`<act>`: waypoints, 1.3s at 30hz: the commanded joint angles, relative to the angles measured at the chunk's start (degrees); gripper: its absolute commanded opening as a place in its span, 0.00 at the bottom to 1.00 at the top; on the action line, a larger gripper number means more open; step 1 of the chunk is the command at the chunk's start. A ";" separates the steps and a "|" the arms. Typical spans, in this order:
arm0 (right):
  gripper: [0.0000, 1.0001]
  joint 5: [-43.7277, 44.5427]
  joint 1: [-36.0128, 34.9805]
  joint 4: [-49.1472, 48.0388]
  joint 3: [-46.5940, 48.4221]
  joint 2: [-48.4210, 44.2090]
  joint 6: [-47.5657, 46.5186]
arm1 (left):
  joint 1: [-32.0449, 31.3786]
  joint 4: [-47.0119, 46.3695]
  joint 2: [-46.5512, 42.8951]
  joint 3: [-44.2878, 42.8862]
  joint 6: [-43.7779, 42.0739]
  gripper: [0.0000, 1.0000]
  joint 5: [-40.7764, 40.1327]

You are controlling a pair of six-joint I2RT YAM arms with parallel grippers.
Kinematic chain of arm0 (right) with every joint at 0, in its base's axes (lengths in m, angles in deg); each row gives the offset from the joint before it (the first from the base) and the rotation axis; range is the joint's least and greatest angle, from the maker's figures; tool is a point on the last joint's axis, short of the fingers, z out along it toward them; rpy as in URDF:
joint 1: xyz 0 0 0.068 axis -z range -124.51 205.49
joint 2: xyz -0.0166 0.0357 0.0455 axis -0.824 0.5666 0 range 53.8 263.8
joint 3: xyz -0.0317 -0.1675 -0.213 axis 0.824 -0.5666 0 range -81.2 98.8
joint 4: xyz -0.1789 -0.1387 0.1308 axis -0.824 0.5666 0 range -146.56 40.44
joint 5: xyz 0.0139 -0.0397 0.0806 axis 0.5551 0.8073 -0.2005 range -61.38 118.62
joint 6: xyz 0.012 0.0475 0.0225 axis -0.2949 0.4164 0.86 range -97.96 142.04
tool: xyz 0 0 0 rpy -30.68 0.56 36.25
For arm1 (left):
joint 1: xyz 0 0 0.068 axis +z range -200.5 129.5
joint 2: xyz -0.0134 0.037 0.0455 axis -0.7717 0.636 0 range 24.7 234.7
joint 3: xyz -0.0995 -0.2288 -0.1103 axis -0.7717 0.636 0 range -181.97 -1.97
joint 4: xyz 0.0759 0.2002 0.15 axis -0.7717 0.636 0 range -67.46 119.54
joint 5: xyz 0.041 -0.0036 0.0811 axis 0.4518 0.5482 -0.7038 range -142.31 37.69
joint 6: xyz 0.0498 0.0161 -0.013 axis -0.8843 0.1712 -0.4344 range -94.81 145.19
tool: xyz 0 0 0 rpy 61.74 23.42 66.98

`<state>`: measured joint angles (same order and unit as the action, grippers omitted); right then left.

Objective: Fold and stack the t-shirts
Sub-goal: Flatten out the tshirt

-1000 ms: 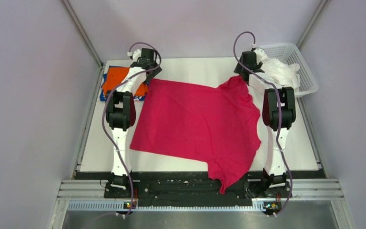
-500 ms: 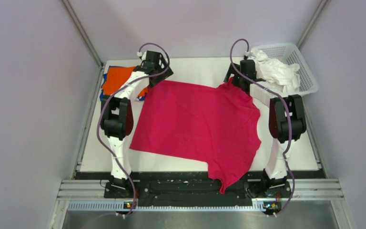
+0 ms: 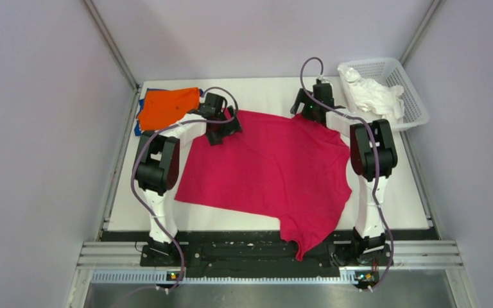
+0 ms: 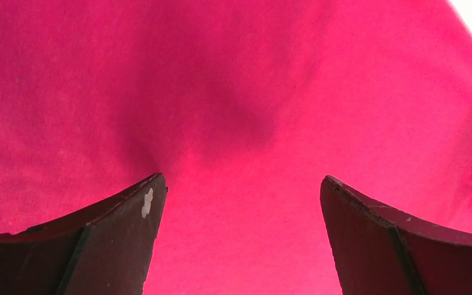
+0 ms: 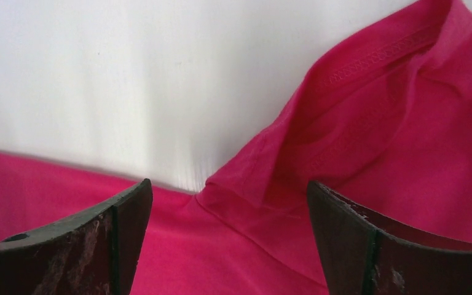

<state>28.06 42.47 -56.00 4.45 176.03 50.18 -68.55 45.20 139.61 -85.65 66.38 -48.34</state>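
1. Our left gripper [image 4: 239, 184] hangs with its fingers spread wide and nothing between them. Directly below and ahead of it lies the magenta-red soft cloth t-shirt [image 4: 252, 92], smooth except for a shallow dimple just ahead of the fingertips.
2. Our right gripper [image 5: 230, 184] is equally wide and empty. Under it runs the shirt's far edge, where a stitched hem stands up in a turned-over fold ahead of the right finger. Bare white table top [image 5: 129, 74] lies beyond.
3. From overhead, the shirt is spread flat from both grippers back toward the arm bases, and one corner drapes over the table's near edge. We judge it is laid out this way so that it can be folded.
4. Outward of the left gripper sits the folded orange t-shirt [image 3: 167, 106], with only an edge of blue cloth [image 3: 139, 126] showing under it. We take this to be the stack.
5. Outward of the right gripper, the white plastic mesh basket [image 3: 417, 109] holds crumpled white cloth [image 3: 372, 93].
6. We think the raised hem needs flattening before any fold.
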 commanded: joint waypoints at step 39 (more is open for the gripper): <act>0.96 11.86 -0.52 6.76 -13.93 -16.49 -2.46 | 0.31 0.77 -1.98 4.83 -1.66 0.99 -2.46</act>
<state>37.22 42.45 -50.80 -7.18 161.63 47.01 -68.50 44.56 139.13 -82.50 65.49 -49.32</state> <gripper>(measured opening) 0.954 0.989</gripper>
